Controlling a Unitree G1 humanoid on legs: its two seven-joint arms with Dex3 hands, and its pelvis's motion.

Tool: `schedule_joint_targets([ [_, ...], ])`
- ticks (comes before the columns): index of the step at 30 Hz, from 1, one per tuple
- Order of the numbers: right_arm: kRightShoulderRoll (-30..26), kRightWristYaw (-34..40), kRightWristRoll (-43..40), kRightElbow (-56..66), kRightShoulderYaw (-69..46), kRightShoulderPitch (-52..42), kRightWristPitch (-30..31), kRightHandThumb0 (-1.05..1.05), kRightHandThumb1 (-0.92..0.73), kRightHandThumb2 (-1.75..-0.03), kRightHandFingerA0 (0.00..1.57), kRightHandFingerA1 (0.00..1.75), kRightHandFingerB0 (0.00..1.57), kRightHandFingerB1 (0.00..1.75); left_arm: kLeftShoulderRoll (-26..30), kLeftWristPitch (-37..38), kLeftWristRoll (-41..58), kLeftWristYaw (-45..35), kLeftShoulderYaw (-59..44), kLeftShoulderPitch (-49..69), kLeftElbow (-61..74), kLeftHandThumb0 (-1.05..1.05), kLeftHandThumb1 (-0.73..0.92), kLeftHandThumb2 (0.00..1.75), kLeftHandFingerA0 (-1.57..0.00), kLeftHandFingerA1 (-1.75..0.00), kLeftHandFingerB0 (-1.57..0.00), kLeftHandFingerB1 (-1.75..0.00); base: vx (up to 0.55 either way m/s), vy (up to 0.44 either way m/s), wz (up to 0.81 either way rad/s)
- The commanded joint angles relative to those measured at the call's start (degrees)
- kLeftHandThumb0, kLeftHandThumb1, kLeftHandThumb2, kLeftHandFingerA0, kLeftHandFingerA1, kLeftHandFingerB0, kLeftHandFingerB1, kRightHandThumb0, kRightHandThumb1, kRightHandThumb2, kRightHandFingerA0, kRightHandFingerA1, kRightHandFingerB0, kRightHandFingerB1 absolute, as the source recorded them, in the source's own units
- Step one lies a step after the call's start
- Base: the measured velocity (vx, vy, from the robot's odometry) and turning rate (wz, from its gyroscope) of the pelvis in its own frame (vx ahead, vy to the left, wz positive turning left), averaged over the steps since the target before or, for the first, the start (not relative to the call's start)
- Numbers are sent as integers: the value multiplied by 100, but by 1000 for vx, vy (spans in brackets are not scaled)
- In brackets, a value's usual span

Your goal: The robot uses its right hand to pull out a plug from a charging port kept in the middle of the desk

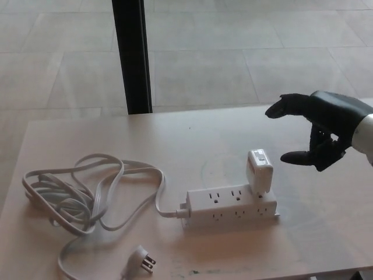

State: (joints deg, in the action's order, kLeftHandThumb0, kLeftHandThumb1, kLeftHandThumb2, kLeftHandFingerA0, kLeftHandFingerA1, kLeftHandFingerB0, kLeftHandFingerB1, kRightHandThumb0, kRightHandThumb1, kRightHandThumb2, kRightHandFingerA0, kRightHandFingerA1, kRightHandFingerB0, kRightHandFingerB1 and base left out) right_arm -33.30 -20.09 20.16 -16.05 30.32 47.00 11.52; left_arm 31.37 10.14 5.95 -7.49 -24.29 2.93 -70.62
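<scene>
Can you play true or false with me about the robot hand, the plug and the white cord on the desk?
1. The white plug is sitting in the power strip. True.
2. The right hand is squeezing the plug. False: it is open, apart from the plug, up and to its right.
3. The cord lies in loose loops left of the power strip. True.
4. The cord's own pronged end is pushed into a wall. False: it lies loose on the desk.
5. The plug stands at the power strip's left end. False: right end.
</scene>
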Motion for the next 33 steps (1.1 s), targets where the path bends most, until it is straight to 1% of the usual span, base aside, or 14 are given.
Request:
schedule_joint_targets([
  [1,143,-29,529,-389,83,179,-410,-73,-47,-86,85,93,28,47,13,131,116,-13,-34,10,-26,-51,49,56,-71,-65,-78,-47,0,0,0],
  [2,265,-11,673,-436,190,202,-383,-69,-60,-60,86,124,34,33,1,109,176,-51,-84,0,-24,-52,49,56,-73,-65,-81,-50,0,0,0],
  [3,274,-15,704,-443,180,191,-393,-75,-49,-86,88,112,31,45,-5,105,176,-54,-83,-8,-21,-53,49,56,-73,-62,-81,-50,0,0,0],
  [6,451,15,763,-521,158,127,-399,-70,-46,-85,89,112,28,46,-28,118,176,-48,-104,-21,-33,-51,49,56,-70,-58,-82,-50,0,0,0],
  [8,601,57,800,-632,178,47,-447,-72,-54,-64,78,147,31,34,-31,141,111,5,-48,-6,-25,-53,51,57,-76,-72,-75,-46,0,0,0],
  [13,826,-169,869,-937,238,51,-534,-69,-61,-59,76,122,31,34,-42,131,133,33,-37,1,-1,-58,51,57,-71,-60,-74,-46,0,0,0],
  [14,779,-222,960,-931,283,79,-532,-73,-50,-87,82,114,23,44,-46,150,110,31,-12,-34,6,-58,52,57,-71,-58,-72,-45,0,0,0],
  [15,755,-298,998,-886,306,74,-501,-72,-63,-61,75,119,28,34,-44,154,106,19,-6,-40,-5,-59,52,57,-71,-56,-72,-45,0,0,0],
  [16,748,-385,1015,-863,322,65,-434,-75,-50,-87,78,108,20,44,-42,162,93,20,9,-41,-17,-59,52,57,-71,-55,-71,-44,0,0,0],
  [17,751,-441,1043,-865,337,66,-386,-74,-62,-60,71,117,26,33,-43,166,91,27,14,-40,-16,-61,52,57,-73,-60,-73,-46,0,0,0],
  [18,754,-511,1098,-886,368,76,-321,-79,-49,-88,78,118,17,43,-44,164,91,40,22,-36,-6,-61,53,57,-73,-60,-72,-45,0,0,0],
  [21,743,-784,1263,-844,423,91,19,-81,-59,-63,75,154,19,34,-54,142,130,68,0,-38,13,-61,52,57,-75,-63,-71,-45,0,0,0],
  [32,731,-835,1477,-762,318,-11,69,-75,-60,-61,75,141,28,35,-52,224,114,110,15,-63,-14,-63,55,58,-75,-60,-66,-42,0,0,0],
  [33,833,-707,1386,-781,238,-80,-2,-73,-59,-61,72,142,35,35,-43,191,112,114,19,-72,-16,-64,44,84,-74,-69,-58,-55,0,0,0],
])
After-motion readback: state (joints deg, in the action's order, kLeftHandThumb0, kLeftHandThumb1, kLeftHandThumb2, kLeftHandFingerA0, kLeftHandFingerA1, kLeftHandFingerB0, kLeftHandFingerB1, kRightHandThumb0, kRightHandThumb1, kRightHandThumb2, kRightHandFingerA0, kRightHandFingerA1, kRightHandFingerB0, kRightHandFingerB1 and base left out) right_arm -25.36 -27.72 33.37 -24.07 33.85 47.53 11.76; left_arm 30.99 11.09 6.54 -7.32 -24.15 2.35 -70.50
